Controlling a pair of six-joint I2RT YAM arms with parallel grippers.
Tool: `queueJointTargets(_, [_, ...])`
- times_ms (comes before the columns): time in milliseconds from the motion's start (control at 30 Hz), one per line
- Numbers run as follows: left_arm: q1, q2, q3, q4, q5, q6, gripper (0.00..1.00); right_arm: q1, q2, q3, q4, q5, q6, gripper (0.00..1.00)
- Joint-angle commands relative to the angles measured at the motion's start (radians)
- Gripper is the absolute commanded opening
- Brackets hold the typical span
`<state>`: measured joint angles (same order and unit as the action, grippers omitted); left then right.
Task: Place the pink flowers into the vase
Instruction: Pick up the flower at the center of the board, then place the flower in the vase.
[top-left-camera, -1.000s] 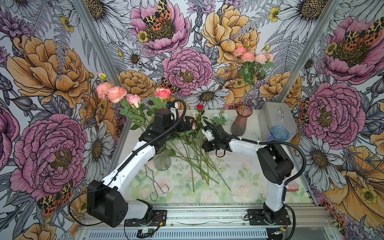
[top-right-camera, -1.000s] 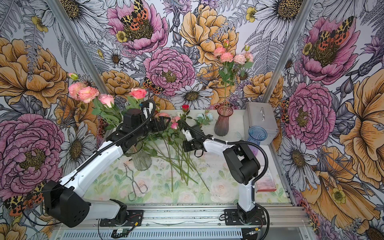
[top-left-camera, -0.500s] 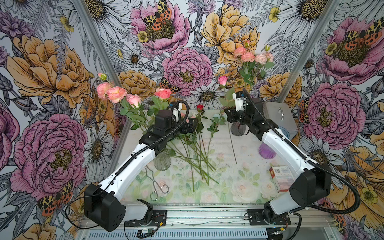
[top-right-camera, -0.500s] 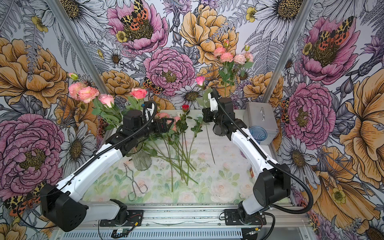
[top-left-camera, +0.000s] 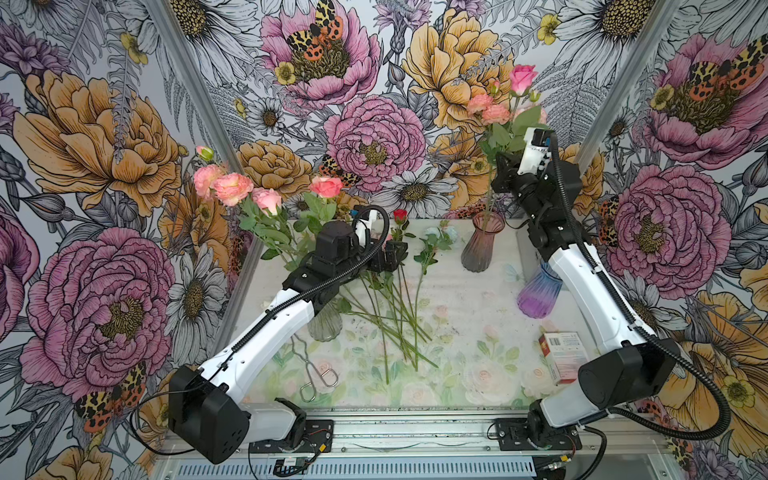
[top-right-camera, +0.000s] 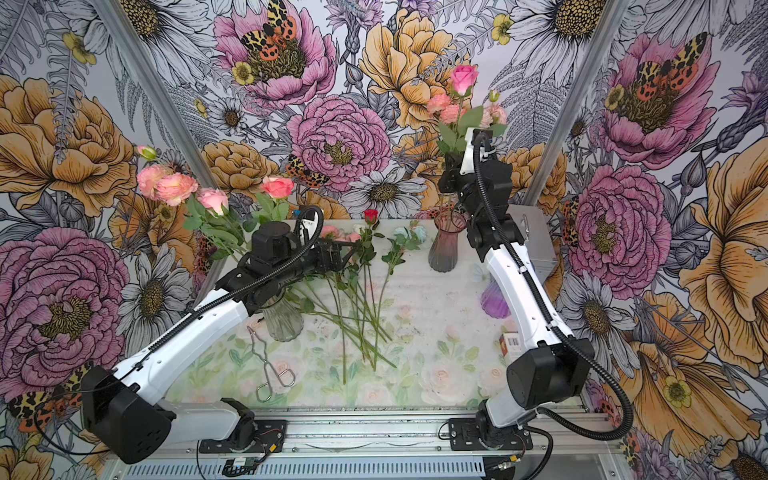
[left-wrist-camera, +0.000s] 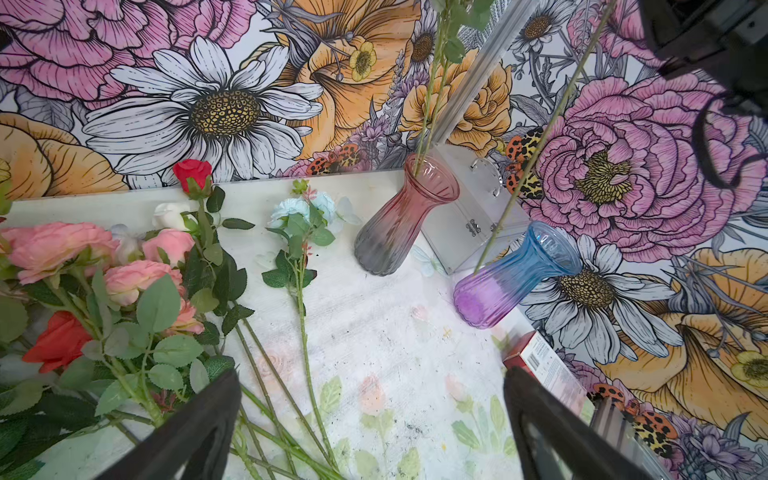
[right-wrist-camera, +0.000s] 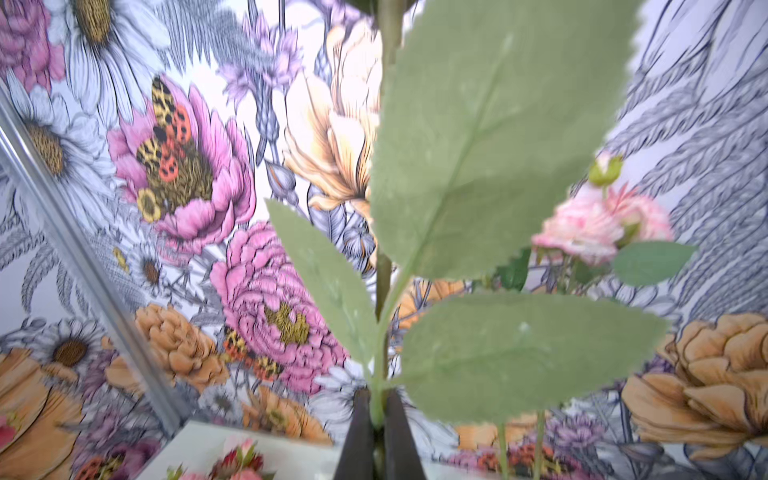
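Observation:
My right gripper (top-left-camera: 500, 160) (right-wrist-camera: 377, 399) is shut on the green stem of a pink rose (top-left-camera: 523, 79), held upright high above the back right of the table. Its stem (left-wrist-camera: 540, 153) hangs down beside the red-grey vase (top-left-camera: 482, 245) (left-wrist-camera: 399, 224); I cannot tell whether its lower end is inside. That vase holds pink carnations (top-left-camera: 484, 109). More pink flowers (left-wrist-camera: 54, 245) lie in the pile on the table. My left gripper (top-left-camera: 392, 259) (left-wrist-camera: 372, 376) hovers open over that pile, holding nothing.
A clear vase (top-left-camera: 325, 324) with pink blooms (top-left-camera: 232, 189) stands under my left arm. A blue-purple vase (top-left-camera: 538, 291), a clear box (top-right-camera: 536, 237) and a red-white carton (top-left-camera: 563, 357) sit at the right. Metal tongs (top-left-camera: 318, 374), a red rose (top-left-camera: 400, 215) and pale blue blooms (top-left-camera: 440, 235) lie on the table.
My right arm swung from the pile to the back right and lifted the pink rose higher, above the red-grey vase. The left arm has barely moved.

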<state>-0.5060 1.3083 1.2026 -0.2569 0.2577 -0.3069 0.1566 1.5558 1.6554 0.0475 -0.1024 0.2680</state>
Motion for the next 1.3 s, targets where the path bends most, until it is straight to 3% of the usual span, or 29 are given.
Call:
queueJointTargets(0, [-0.005,-0.006,-0.003,0.027,0.031,0.021,0.99,-0.014,0.042,-0.035,0.258,0.053,-0.024,0.00])
queueJointTargets(100, [-0.007,0.003,-0.004,0.025,0.034,0.022,0.98,-0.029,0.064,-0.080,0.440,0.078,-0.023,0.00])
queueJointTargets(233, [-0.005,0.020,0.002,0.025,0.040,0.023,0.98,-0.042,0.088,-0.055,0.494,0.105,-0.002,0.00])
queueJointTargets(433, [-0.003,0.053,0.012,0.025,0.053,0.019,0.98,-0.084,0.103,-0.003,0.501,0.125,0.076,0.00])
queueJointTargets(767, [-0.006,0.075,0.020,0.027,0.083,0.020,0.98,-0.122,0.107,0.027,0.468,0.136,0.059,0.00])
queueJointTargets(1267, [-0.014,0.062,0.019,0.033,0.100,0.031,0.99,-0.136,0.138,-0.237,0.585,0.118,0.028,0.00])
